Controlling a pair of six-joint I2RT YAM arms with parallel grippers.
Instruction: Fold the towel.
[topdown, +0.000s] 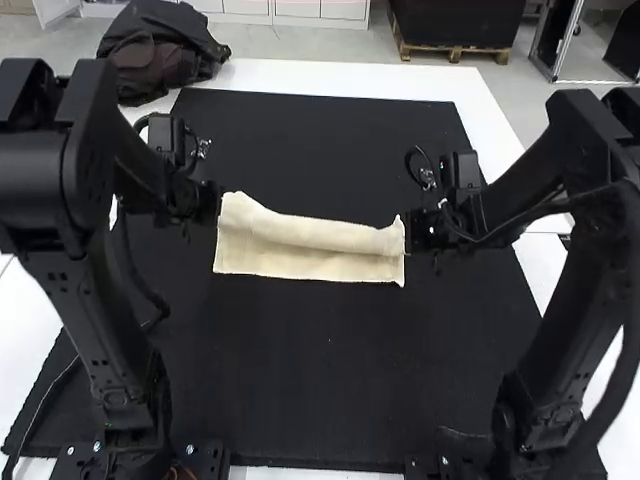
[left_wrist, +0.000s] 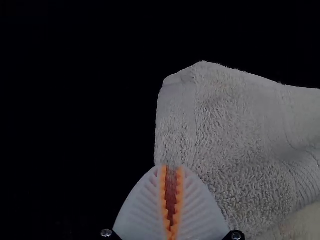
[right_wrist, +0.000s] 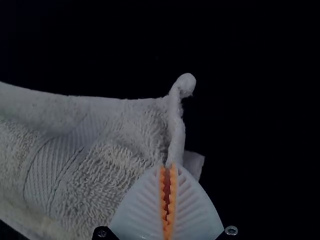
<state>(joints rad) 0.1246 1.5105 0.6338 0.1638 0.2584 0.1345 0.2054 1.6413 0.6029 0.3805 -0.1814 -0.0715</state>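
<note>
While the cream towel (topdown: 300, 262) lies across the middle of the black mat (topdown: 300, 380), a rounded, raised fold runs along its far part and a flat layer shows on the near side. At its left end, the left gripper (topdown: 218, 214) has its jaws clenched on the edge; at the right end, the right gripper (topdown: 408, 236) pinches a ridge of cloth. Beneath the mat is the white table (topdown: 330, 80), with a dark bundle (topdown: 165, 45) at its far left corner.
</note>
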